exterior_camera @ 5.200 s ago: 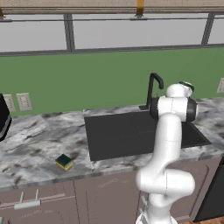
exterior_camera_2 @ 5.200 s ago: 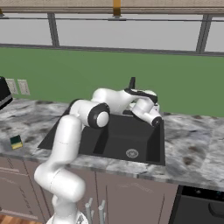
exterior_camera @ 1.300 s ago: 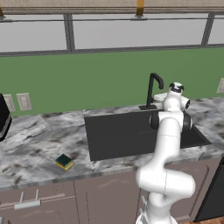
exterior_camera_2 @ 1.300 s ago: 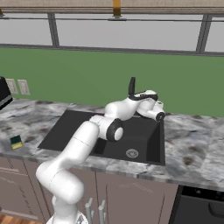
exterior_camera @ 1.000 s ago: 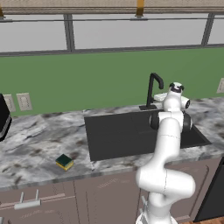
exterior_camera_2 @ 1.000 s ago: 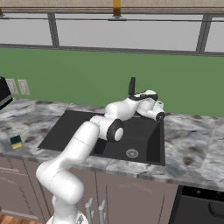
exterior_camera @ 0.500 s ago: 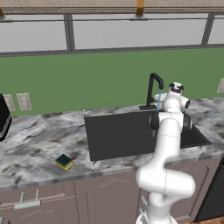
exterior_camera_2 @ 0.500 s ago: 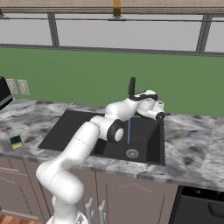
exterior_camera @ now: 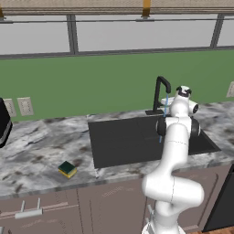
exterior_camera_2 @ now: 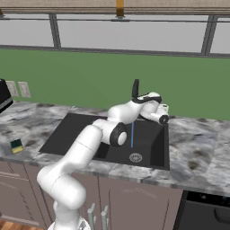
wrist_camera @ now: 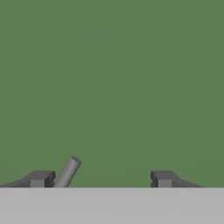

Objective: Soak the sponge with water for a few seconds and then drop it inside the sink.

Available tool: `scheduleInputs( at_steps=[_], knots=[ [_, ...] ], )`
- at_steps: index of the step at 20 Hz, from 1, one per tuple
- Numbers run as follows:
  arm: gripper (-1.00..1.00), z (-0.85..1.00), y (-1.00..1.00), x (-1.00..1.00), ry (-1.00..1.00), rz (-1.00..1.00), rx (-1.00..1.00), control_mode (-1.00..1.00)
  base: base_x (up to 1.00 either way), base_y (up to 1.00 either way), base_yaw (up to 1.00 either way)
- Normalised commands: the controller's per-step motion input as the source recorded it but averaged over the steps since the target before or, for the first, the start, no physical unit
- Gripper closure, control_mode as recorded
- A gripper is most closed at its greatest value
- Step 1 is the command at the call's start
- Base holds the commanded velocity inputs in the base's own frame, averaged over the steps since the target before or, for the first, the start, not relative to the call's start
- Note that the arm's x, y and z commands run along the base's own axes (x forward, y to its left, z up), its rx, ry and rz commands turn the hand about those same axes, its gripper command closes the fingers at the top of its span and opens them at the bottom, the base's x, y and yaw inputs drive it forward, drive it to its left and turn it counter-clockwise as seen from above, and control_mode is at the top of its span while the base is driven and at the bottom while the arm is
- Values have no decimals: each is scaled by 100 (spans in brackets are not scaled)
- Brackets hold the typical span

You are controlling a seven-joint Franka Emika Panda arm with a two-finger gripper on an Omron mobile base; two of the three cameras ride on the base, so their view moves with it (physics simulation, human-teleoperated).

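Water (exterior_camera_2: 132, 134) runs into the sink (exterior_camera: 119, 141); the gripper (wrist_camera: 101, 179) stands open and empty by the faucet (exterior_camera: 160, 93), the sponge (exterior_camera: 67, 169) untouched on the counter (exterior_camera: 36, 151).

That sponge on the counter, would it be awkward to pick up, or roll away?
The sponge is a flat-sided block lying flat, so it probably won't roll. It looks small and likely light, and probably squashes when squeezed.

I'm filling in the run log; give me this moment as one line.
water: running into sink | sponge: on counter left of sink, untouched | tool: open, empty, at faucet
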Motion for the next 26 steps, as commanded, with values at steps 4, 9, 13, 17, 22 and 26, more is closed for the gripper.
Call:
scheduleInputs(
  at_steps=[4, 9, 13, 17, 22, 26],
  knots=[
    [-100, 0, -22, 0, 0, 0, 3, -100, 0, 0, 0],
    [-100, 0, -21, 0, 0, 0, 6, -100, 0, 0, 0],
    [-100, 5, -19, 0, 0, 0, 7, -100, 0, 0, 0],
    [-100, 10, -21, 0, -1, 0, 7, -100, 0, 0, 0],
    [-100, 31, -10, 0, 0, 0, 2, -100, 0, 0, 0],
    [-100, 47, -4, 0, 0, 0, 0, -100, 0, 0, 0]
  ],
)
